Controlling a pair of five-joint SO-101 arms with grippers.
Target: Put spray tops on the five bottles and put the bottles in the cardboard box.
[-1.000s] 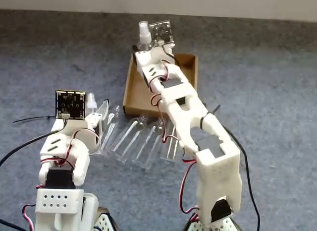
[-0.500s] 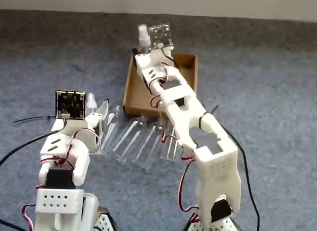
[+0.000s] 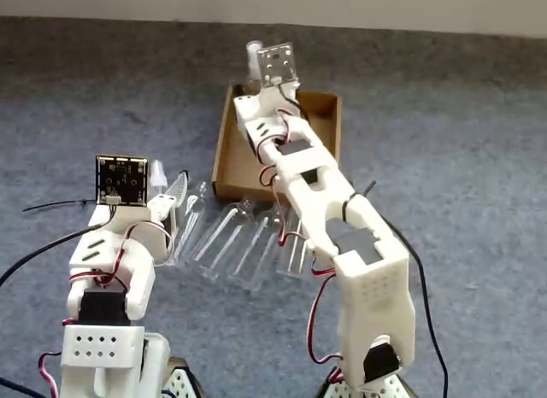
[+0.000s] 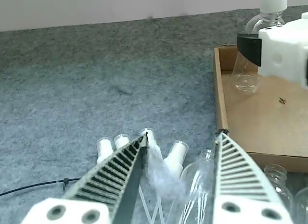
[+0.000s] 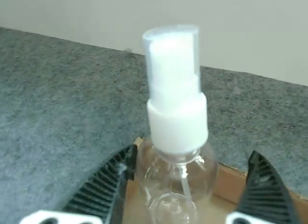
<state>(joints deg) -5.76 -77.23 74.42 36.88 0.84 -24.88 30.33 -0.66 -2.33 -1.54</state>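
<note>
Since the earlier frames the right arm (image 3: pixel 316 189) has shifted slightly farther out over the cardboard box (image 3: pixel 224 150), so that in the high view its wrist board now stands just right of the capped bottle's spray top. The left arm (image 3: pixel 111 261) has not moved. The right jaws are open, one on each side of the bottle without clamping it: one jaw is just beside its shoulder, the other well apart. Risk: the bottle looks tall for its base, so a withdrawal that drags the nearer jaw against it would probably tip it over, possibly across the box wall. The bottle stands in the box by the wall farthest from the arms, long axis vertical, spray top (image 5: pixel 174 89) pointing up. The left jaws are open above the loose spray tops (image 4: pixel 177 151), near the uncapped bottles (image 3: pixel 231 236) lying on the worktop (image 3: pixel 444 159).
</note>
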